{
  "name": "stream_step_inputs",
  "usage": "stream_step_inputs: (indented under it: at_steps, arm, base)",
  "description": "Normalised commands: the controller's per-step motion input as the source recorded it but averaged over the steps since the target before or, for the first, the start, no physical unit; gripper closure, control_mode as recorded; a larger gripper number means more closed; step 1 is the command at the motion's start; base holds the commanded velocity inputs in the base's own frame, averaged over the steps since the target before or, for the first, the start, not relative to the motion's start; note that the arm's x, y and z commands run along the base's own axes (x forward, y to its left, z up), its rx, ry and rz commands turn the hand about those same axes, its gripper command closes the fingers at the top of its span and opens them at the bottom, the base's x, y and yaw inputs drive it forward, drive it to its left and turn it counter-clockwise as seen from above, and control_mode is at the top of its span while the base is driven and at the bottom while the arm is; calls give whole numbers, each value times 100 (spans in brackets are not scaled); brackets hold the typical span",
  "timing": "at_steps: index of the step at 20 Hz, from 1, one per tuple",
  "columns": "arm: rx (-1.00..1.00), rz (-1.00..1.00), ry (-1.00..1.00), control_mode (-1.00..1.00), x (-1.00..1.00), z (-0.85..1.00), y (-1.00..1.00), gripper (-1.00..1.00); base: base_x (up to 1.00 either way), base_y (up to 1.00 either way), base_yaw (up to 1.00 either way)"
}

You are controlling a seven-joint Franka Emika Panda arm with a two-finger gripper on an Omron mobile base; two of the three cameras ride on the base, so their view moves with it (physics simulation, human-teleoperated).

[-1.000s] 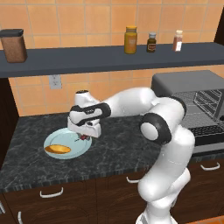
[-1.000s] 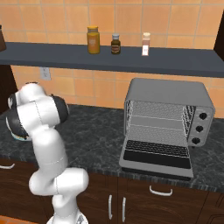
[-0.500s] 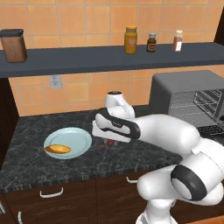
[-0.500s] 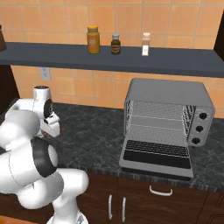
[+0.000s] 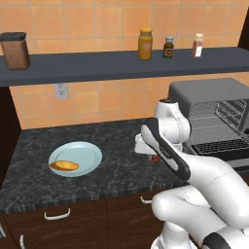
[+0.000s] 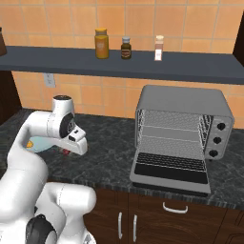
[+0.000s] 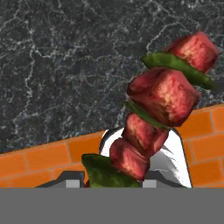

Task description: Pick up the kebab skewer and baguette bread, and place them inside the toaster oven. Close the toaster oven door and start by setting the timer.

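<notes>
1 baguette bread (image 5: 64,166) lies on the plate (image 5: 87,151).

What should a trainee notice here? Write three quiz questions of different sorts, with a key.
1. True or false: the gripper holds the kebab skewer.
2. Where is the baguette bread? A) on the oven rack B) on the plate C) on the shelf
3. Fill in: the toaster oven door is ____.

Key
1. True: in the hand view the meat chunks rise from between the fingers.
2. B: it lies on the light blue plate on the counter.
3. Open: it hangs flat in front of the toaster oven, racks showing.
</notes>
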Motion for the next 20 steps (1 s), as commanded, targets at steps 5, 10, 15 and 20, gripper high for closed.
stream_step_inputs:
  at_steps: [5, 10, 15, 20]
  arm:
    - [0, 26, 0, -100, -15, 57, -100, 100]
    - [0, 33, -15, -100, 0, 15, -100, 100]
    - [0, 33, -10, -100, 1, 12, -100, 100]
    - [0, 27, -6, -100, 6, 15, -86, 100]
  base:
    - [0, 0, 0]
    - [0, 0, 0]
    - [0, 0, 0]
    - [0, 0, 0]
